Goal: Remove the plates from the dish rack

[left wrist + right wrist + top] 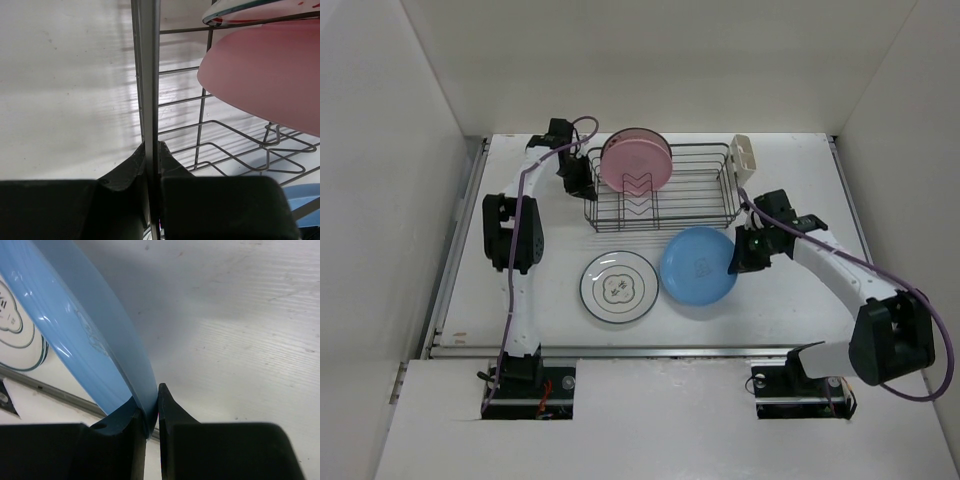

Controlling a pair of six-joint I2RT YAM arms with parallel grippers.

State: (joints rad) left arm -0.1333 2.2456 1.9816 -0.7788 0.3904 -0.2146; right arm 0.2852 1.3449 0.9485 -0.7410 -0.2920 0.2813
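The black wire dish rack [670, 195] stands at the back middle with a pink plate [636, 160] upright in its left slots. In the left wrist view a second plate with a teal and red rim [235, 10] shows behind the pink plate [270, 75]. My left gripper [578, 180] is shut on the rack's left end wire [148, 75], its fingertips [170, 162] on both sides of the wire. My right gripper [735, 262] is shut on the right rim of the blue plate [698, 265], which is tilted [85, 325]. A white flower-outline plate [618, 287] lies flat to its left.
A cream plastic cup [747, 155] is clipped to the rack's right end. White walls close in the table on the left, back and right. A metal rail [620, 350] runs along the table's near edge.
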